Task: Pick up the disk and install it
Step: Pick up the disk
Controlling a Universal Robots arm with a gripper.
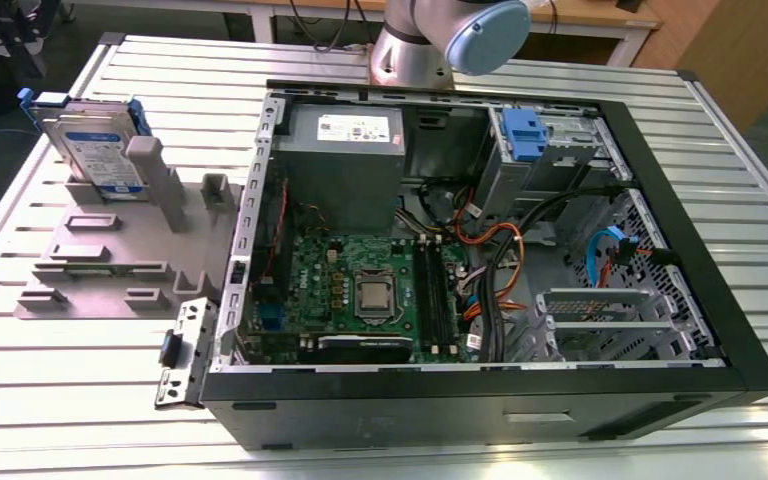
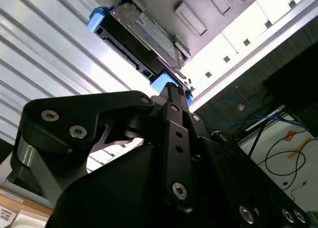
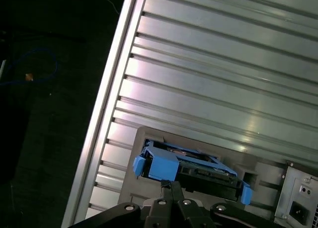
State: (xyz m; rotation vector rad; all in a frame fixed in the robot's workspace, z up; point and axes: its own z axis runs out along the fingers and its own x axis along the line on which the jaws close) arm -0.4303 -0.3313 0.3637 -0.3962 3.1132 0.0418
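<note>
Hanging over the counter [image 1: 77, 400], the claw [image 2: 171, 89] is clenched, its two black metal fingers pressed tip to tip with nothing between them in both wrist views. Past the tips stands the disk [image 1: 91, 150], free of the claw, slotted on end in a grey moulded holder [image 1: 104, 260] at the far corner on the exterior view's left. Its long axis seems to run upward, with the white-and-blue labelled face turned toward the near right. Its foot is sunk in the slot and hidden. Blue plastic rails cap both sides of its upper end in the first wrist view. How far the tips are from the disk is hard to judge. The counter is ribbed, shiny aluminium. Inside the open black computer case [image 1: 491, 400] lie a green motherboard [image 1: 357, 290], a grey power-supply box [image 1: 344, 140] and a blue caddy [image 1: 524, 135]. The arm [image 1: 438, 40] is cut off by the far edge of the exterior view.
</note>
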